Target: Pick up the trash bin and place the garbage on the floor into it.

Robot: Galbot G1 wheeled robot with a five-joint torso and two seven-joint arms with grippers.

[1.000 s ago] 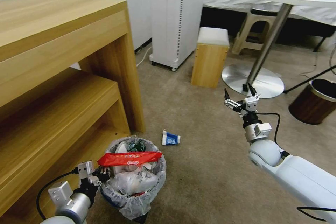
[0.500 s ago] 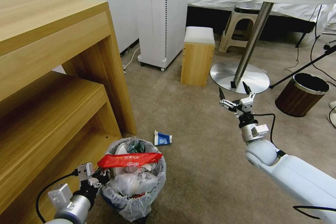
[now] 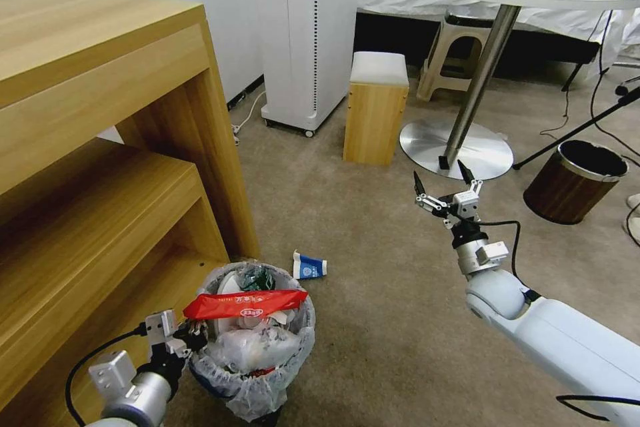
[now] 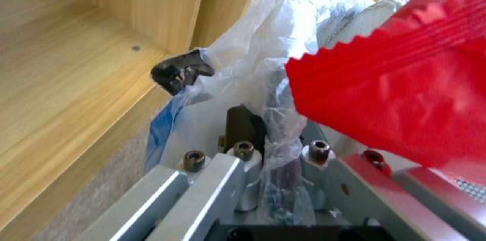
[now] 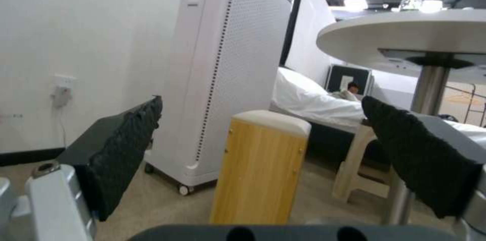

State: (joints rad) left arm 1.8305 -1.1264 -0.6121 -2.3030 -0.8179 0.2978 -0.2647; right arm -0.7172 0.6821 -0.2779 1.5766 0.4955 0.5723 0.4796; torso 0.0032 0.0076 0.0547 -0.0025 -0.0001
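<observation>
From the head camera, the left gripper [image 3: 189, 337] has its jaws clamped on the rim of the trash bin [image 3: 250, 373], which sits on the beige floor [image 3: 373, 320] beside the wooden shelf [image 3: 100, 167]. A red wrapper [image 3: 245, 303] lies across the bin's heaped litter. A blue-white carton [image 3: 309, 267] lies on the carpet just beyond the bin. The right gripper [image 3: 441, 184] hangs in the air well apart from the carton, jaws wide and empty.

The left wrist camera shows the jaws pinching the bin's plastic liner [image 4: 263, 62], the red wrapper [image 4: 400, 93] just beside them.

The right wrist camera shows the dark pads [image 5: 127, 150] spread wide, a wooden stool [image 5: 261, 169] and white cabinet [image 5: 228, 62] beyond.
</observation>
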